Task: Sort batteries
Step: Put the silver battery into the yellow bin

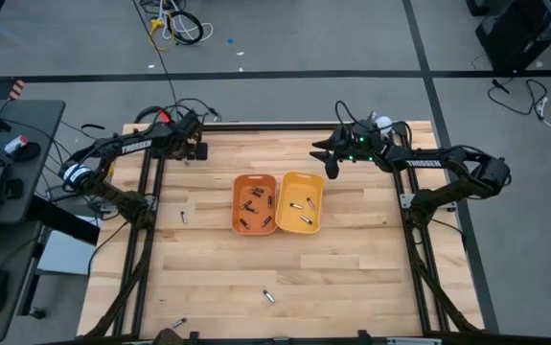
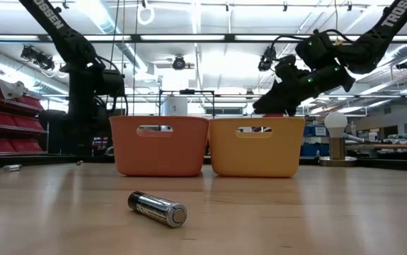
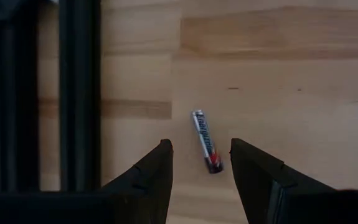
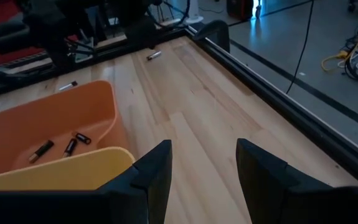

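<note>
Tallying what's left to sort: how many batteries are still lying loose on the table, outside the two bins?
4 show from above: one under the left hand, one by the left frame rail, one near the front middle, one at the front-left edge. Others may be hidden by the arms.

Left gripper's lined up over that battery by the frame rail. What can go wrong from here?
1. The battery lies skewed between the open left gripper fingers; closing may roll or pivot it instead of pinching it.
2. The black frame rail is close beside; a descent drifting that way could hit it.
3. A loose battery near the table's front could roll if bumped.
</note>
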`<state>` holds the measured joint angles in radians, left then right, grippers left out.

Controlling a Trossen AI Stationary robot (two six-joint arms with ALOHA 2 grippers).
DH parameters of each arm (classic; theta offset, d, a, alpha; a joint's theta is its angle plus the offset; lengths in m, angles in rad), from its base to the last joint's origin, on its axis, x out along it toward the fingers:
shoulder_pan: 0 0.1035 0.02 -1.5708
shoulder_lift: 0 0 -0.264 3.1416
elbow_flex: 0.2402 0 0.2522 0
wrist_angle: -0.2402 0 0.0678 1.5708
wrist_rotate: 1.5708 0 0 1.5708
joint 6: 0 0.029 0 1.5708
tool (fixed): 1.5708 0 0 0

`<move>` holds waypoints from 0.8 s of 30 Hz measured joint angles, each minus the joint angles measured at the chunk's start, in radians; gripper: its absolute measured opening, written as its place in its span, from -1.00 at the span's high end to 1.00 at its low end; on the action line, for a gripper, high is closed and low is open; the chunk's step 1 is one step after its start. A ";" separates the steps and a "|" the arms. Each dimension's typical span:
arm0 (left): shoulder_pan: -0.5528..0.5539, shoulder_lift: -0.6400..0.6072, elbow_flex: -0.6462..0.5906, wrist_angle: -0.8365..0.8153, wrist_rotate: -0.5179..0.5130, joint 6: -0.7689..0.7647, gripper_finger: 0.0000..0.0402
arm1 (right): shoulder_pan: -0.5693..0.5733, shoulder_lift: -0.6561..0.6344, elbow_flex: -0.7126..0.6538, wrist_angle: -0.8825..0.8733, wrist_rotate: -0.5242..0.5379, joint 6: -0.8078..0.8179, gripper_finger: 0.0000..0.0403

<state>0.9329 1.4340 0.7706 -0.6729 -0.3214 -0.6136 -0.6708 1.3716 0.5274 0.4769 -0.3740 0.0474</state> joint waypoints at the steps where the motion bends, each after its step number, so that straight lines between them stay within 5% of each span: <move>1: 0.000 0.000 -0.010 0.023 0.010 -0.002 0.22 | 0.000 0.000 0.000 -0.006 0.000 -0.003 0.19; 24: -0.018 0.070 -0.036 0.046 0.027 -0.201 0.22 | -0.001 0.001 0.000 -0.031 -0.037 0.001 0.19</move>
<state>0.9150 1.5040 0.7345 -0.6273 -0.2947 -0.8147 -0.6720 1.3724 0.5274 0.4457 -0.4113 0.0485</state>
